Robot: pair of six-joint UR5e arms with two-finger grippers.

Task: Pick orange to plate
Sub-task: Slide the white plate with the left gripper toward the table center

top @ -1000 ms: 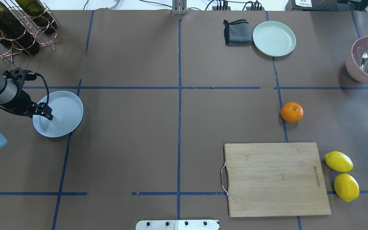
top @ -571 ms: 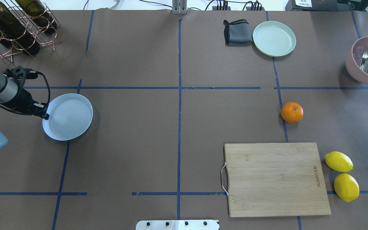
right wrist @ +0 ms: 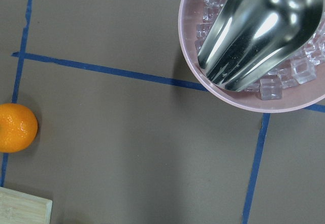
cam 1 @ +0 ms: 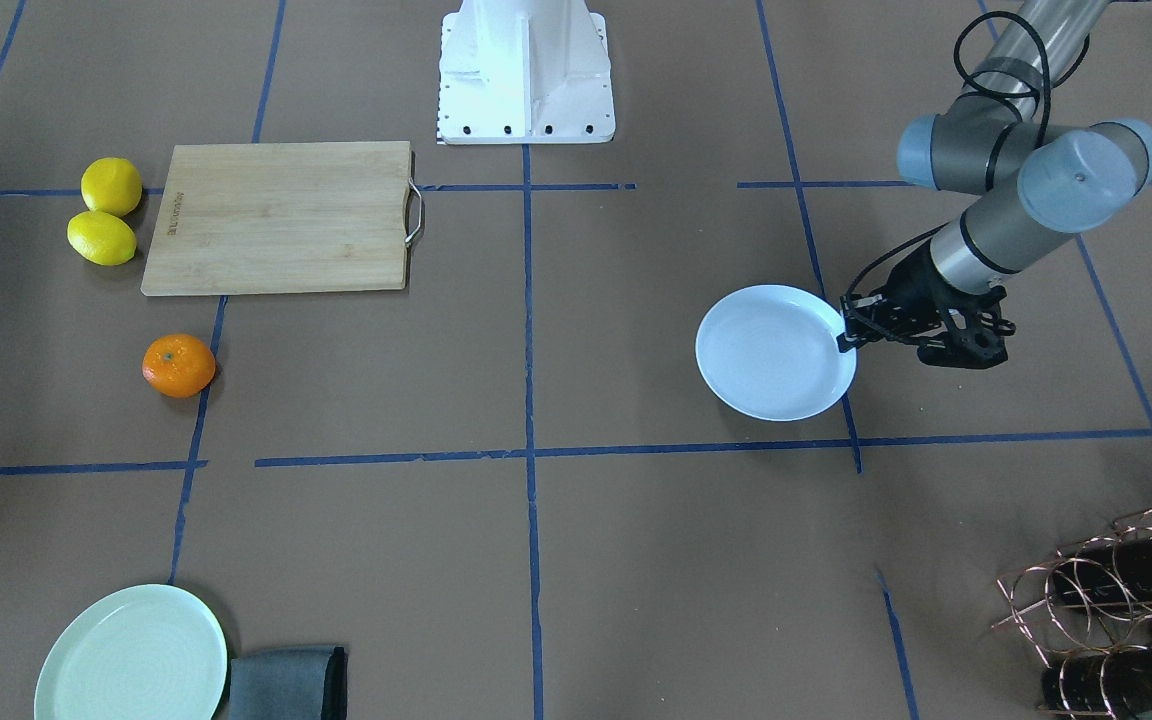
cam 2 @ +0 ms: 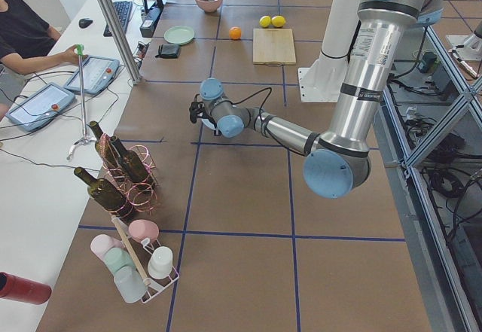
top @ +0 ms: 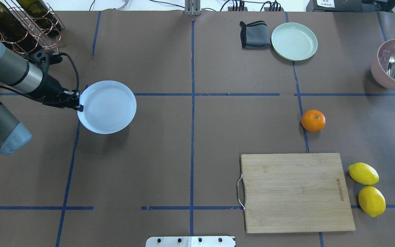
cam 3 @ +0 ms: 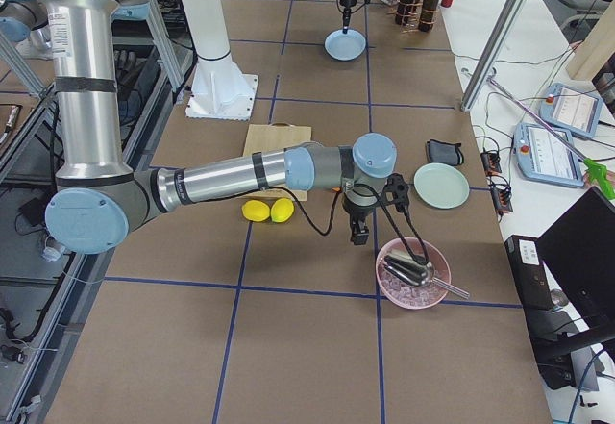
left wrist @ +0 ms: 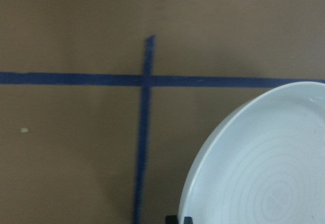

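The orange rests on the brown table beside a blue tape line, right of centre; it also shows in the front view and at the left edge of the right wrist view. My left gripper is shut on the rim of the white plate, holding it at the left of the table. The plate fills the lower right of the left wrist view. My right gripper shows in the exterior right view, hanging by the pink bowl; I cannot tell whether it is open or shut.
A wooden cutting board lies in front of the orange, with two lemons at its right. A mint-green plate and grey cloth sit at the back. A pink bowl of ice holds a scoop. A bottle rack stands back left.
My left gripper has carried the white plate to the right and farther from the robot, toward the table's middle. The orange has not moved.
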